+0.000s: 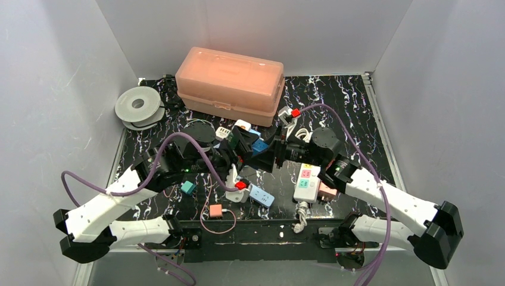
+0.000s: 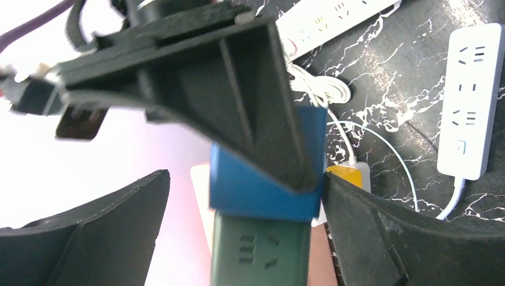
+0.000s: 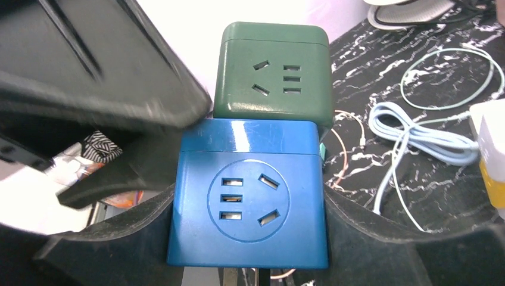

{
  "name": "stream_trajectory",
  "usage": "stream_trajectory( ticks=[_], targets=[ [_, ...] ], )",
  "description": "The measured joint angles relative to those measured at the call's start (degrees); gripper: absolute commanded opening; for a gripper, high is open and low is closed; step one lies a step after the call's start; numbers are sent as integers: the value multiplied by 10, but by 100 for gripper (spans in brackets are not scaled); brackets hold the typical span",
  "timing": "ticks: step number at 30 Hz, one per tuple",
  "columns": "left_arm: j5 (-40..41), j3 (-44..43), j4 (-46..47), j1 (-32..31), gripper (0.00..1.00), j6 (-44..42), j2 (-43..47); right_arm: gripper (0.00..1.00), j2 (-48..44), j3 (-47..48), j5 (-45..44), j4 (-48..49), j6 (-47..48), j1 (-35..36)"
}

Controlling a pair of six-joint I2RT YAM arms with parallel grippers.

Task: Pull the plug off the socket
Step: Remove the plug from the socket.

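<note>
Right wrist: right claw [image 3: 247, 205] clamps blue plastic cube adapter [image 3: 247, 179], green plastic cube socket [image 3: 271, 71] joined beyond; left claw [image 2: 244, 182] spread wide.

We see a black tabletop [image 1: 357, 107] with white veining. Lying on it:
- a salmon plastic box [image 1: 231, 85], upper centre
- a grey spool [image 1: 139, 107], upper left
- a white power strip [image 1: 306, 183], lower right of centre
- a bundled white cord [image 1: 301, 217], just below the strip
- a light-blue power strip [image 1: 262, 196], lower centre
- a teal cube [image 1: 188, 187], left of the blue strip
- a pink cube [image 1: 215, 210] inside a thin cable loop, below the teal one
</note>
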State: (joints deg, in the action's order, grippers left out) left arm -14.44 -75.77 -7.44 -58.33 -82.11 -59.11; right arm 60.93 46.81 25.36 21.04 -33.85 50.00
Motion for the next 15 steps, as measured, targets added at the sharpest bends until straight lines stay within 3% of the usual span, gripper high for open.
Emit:
stream_trajectory(
  ticks=[7, 15],
  targets=[
    [16, -30, -37, 0, 98, 34, 32, 1, -100, -37, -12, -74, 40, 0],
    [18, -15, -83, 0, 98, 39, 99, 1, -114, -34, 3, -115, 56, 0]
  ],
)
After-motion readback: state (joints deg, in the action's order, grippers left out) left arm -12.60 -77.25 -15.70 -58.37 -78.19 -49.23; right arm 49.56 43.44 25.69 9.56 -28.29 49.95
